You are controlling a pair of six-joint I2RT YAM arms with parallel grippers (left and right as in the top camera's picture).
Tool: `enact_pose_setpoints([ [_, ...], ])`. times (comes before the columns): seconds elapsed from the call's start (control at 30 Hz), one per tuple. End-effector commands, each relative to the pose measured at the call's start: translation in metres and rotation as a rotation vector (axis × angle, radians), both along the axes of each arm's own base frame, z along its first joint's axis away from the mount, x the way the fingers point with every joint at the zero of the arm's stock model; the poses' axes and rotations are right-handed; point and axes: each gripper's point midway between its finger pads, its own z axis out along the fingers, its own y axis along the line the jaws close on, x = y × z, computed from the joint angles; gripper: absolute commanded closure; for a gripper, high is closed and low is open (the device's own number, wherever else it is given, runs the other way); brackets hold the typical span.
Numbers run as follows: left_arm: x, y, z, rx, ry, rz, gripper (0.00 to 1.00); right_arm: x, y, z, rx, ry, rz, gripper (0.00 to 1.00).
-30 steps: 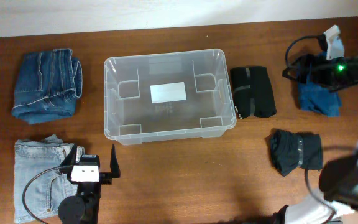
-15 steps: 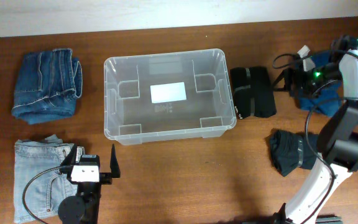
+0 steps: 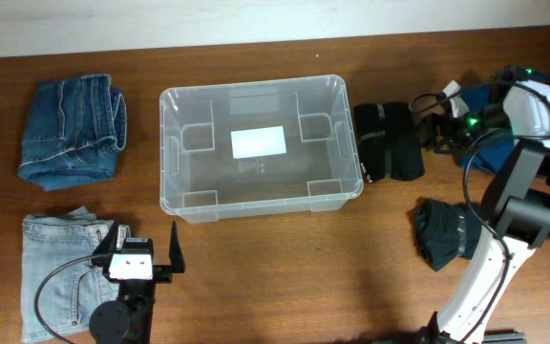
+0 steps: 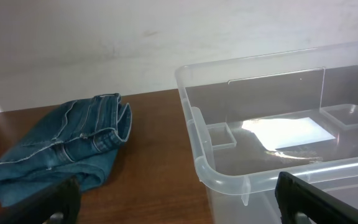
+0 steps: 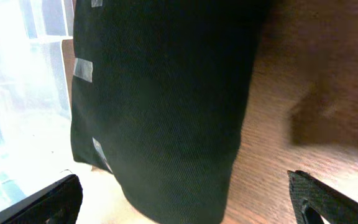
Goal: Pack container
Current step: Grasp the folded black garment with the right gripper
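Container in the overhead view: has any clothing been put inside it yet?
No, the container shows only its white label on the bottom; the dark blue jeans and the black garment lie beside it.

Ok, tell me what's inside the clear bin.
No clothes are inside the container yet. Only its white label on the bottom and moulded corner steps show. The label hides the patch of table beneath it.

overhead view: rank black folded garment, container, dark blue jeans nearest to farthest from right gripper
1. black folded garment, right beside the right gripper
2. container, mid-table
3. dark blue jeans, far left
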Motion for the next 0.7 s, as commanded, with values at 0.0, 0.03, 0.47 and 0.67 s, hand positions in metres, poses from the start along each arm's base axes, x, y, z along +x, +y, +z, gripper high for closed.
enact_pose_setpoints([
  [0.0,0.0,-0.002,-0.001,0.008,0.0,-0.01,0.01,0.009,0.014,-0.009,0.003,-0.023,0.05,0.02],
  [0.03,0.0,-0.002,-0.001,0.008,0.0,-0.01,0.0,0.011,0.016,-0.01,0.0,-0.029,0.055,0.01],
  [0.47,0.0,-0.002,-0.001,0.008,0.0,-0.01,0.01,0.017,0.023,-0.024,-0.009,-0.04,0.078,0.02],
  [0.67,0.0,-0.002,-0.001,0.008,0.0,-0.01,0.01,0.014,0.026,-0.046,0.009,0.002,0.082,0.01],
])
